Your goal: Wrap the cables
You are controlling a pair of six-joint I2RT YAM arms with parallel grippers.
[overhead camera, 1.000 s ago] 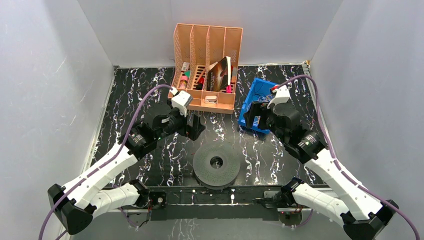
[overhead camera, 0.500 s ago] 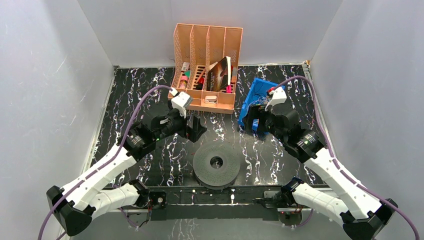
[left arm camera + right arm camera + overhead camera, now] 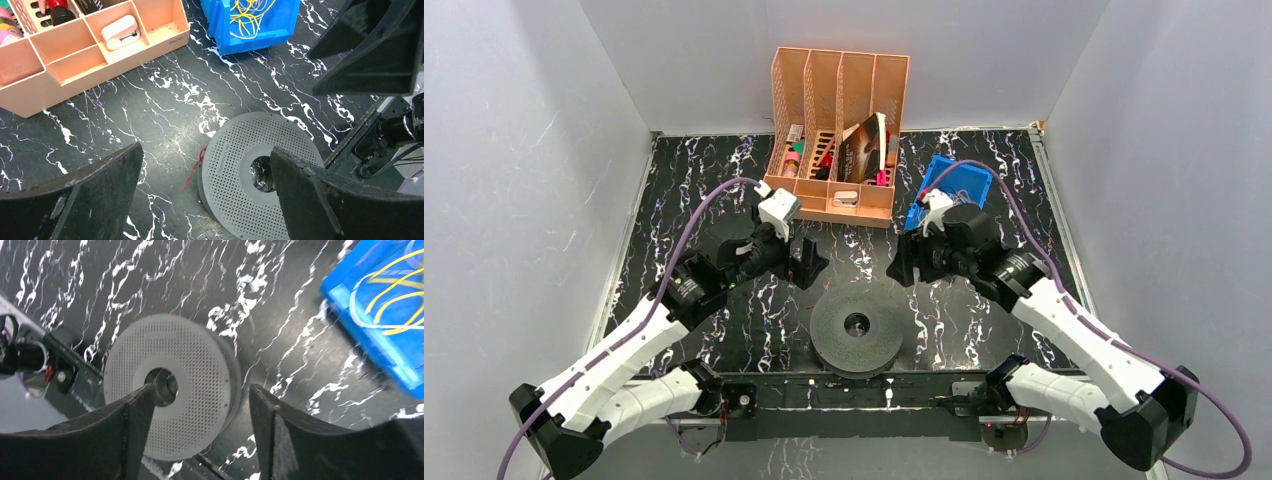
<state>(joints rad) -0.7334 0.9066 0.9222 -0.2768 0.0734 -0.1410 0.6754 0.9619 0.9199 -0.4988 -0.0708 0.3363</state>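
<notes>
A thin red cable [image 3: 192, 169] lies on the table with one end at the left rim of the dark grey spool [image 3: 235, 180]. Yellow cables [image 3: 250, 10] lie tangled in the blue bin [image 3: 220, 25], and they also show in the right wrist view [image 3: 395, 300]. My left gripper [image 3: 809, 262] is open and empty, above and left of the spool [image 3: 857, 325]. My right gripper [image 3: 902, 265] is open and empty, above and right of the spool. In the right wrist view the spool [image 3: 200, 365] sits between the open fingers [image 3: 135, 430].
A peach desk organizer [image 3: 839, 130] with pens, a booklet and small items stands at the back centre. The blue bin [image 3: 959, 185] sits to its right. White walls close in the black marbled table [image 3: 674, 200] on three sides.
My right gripper has swung left, away from the blue bin and toward the spool. My left gripper has barely moved.
</notes>
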